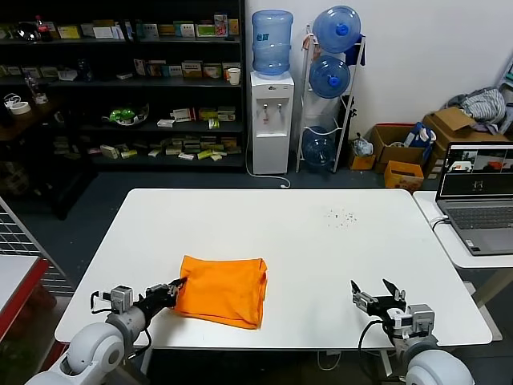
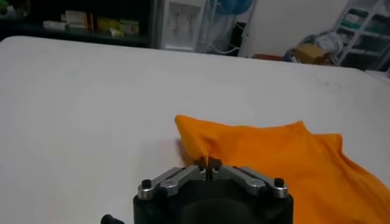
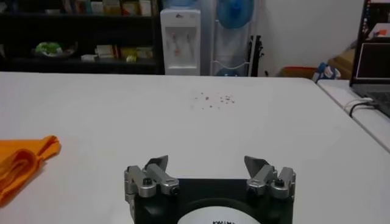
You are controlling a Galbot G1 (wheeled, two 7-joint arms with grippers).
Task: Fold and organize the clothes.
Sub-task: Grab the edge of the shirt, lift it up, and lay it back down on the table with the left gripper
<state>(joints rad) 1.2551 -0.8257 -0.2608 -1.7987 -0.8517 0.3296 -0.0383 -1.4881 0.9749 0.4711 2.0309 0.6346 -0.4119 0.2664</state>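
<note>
I see the white table (image 1: 321, 241) with the folded orange T-shirt (image 1: 223, 290) near its left front edge — my left gripper (image 1: 178, 285) is clamped on its left corner. My right gripper (image 1: 374, 290) — fingers apart — hovers near the right front.

Left pincer (image 1: 178, 284) pinches the folded orange T-shirt (image 1: 223, 290); right pincer (image 1: 374, 289) gapes.

Your worktop (image 1: 321, 241) lies open across its middle and far side, folded orange T-shirt (image 1: 222, 290) the only obstacle near your left gripper (image 1: 178, 285), laptop (image 1: 479, 196) on the side table beyond your right gripper (image 1: 374, 289)
</note>
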